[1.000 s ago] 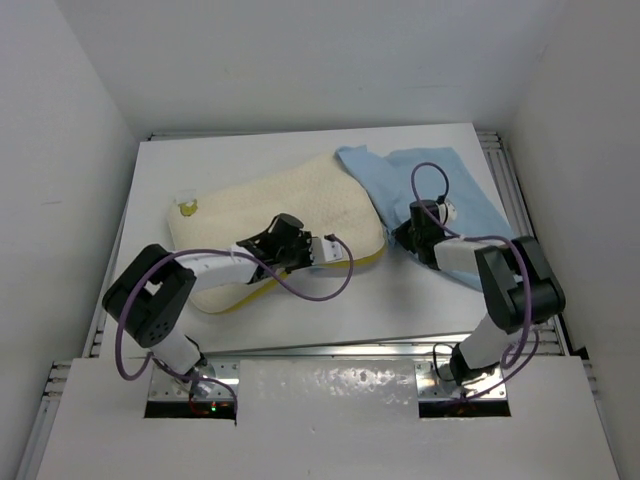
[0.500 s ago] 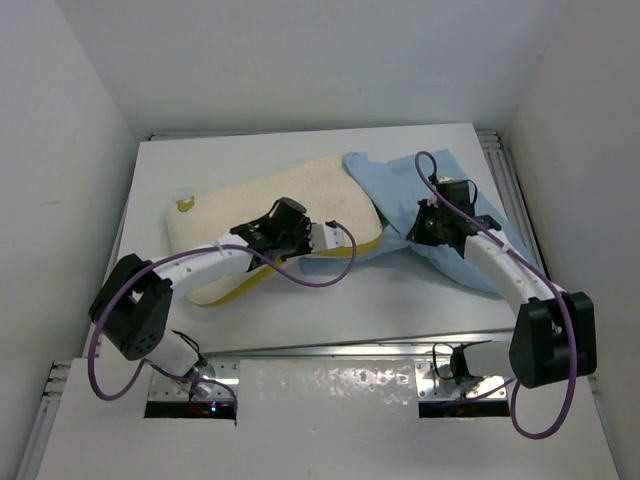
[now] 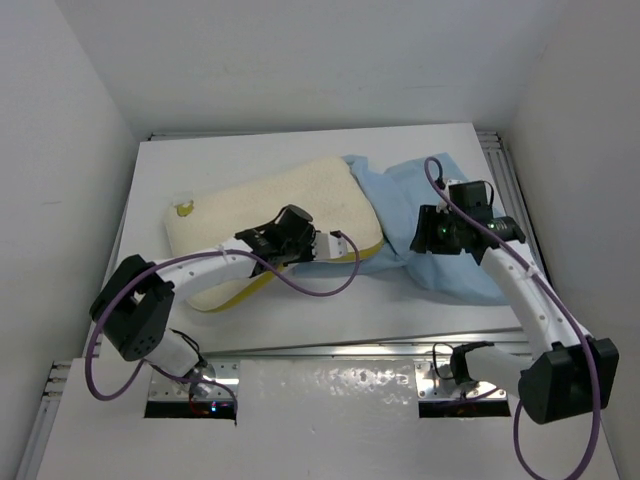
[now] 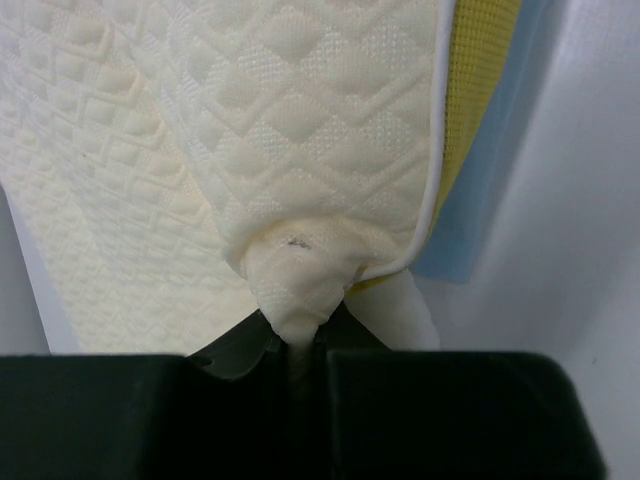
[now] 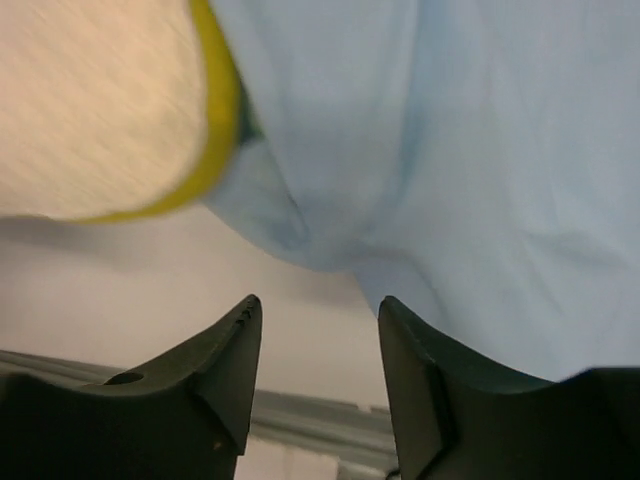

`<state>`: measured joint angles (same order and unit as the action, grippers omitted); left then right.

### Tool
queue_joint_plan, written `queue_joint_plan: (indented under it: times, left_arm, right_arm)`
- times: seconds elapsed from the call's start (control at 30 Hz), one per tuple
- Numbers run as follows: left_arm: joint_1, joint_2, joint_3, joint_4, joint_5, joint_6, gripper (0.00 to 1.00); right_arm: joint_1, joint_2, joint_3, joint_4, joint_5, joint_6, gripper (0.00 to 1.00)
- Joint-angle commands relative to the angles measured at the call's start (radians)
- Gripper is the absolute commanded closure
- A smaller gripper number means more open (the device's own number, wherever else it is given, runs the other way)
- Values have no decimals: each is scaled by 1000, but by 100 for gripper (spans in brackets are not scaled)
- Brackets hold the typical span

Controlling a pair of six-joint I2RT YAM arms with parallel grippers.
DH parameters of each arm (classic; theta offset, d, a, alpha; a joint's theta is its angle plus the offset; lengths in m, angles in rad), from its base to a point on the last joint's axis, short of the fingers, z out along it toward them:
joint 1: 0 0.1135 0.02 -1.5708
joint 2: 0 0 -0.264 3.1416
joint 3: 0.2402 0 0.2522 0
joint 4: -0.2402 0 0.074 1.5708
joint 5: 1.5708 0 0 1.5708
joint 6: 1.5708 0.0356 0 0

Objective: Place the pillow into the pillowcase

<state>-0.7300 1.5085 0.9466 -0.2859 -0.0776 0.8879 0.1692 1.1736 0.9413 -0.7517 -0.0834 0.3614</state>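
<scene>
Pillow point(image 4: 300, 150) corner between left fingers point(image 4: 235, 352)

Robot lab cell — bare white walls point(image 3: 300, 60), aluminium-railed table point(image 3: 200, 170)

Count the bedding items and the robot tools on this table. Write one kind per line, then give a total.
pillow: 1
pillowcase: 1
tools: 2 (left tool, right tool)
Total: 4
</scene>
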Motion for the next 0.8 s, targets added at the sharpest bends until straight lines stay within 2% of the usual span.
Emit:
queue_joint_plan:
  times: [0.0, 0.03, 0.1, 0.13, 0.17, 0.27, 0.4, 0.6, 0.7, 0.73, 0.77]
  left_arm:
    - [-26, -44, -26, 59, -1, 36, 100]
    - [-29, -44, -52, 66, -2, 40, 100]
    - [-35, -42, -81, 105, -19, 66, 100]
    - [-36, -41, -100, 116, -25, 78, 100]
    - [-36, -33, -106, 132, -40, 82, 100]
    - [-36, -5, -94, 134, -51, 66, 100]
    - [-40, 5, -78, 146, -54, 60, 100]
    - [-40, 13, -66, 146, -47, 65, 100]
    - [-40, 12, -63, 148, -47, 66, 100]
    - [-40, 9, -65, 151, -45, 68, 100]
    - [-40, 9, -63, 152, -44, 68, 100]
  right_arm:
    - [33, -26, 4, 242, -56, 25, 51]
    - [71, 0, -9, 340, -44, 25, 56]
    - [136, 52, 16, 403, 13, -1, 63]
    - [151, 119, 66, 440, 37, -24, 63]
    - [162, 156, 94, 455, 46, -29, 58]
    - [161, 286, 184, 540, 27, 8, 58]
    - [162, 434, 290, 575, 16, 11, 46]
    - [171, 607, 359, 630, -20, 51, 41]
    - [171, 679, 395, 638, 45, 77, 58]
    - [171, 698, 407, 635, 60, 76, 67]
    - [171, 736, 442, 621, 60, 68, 70]
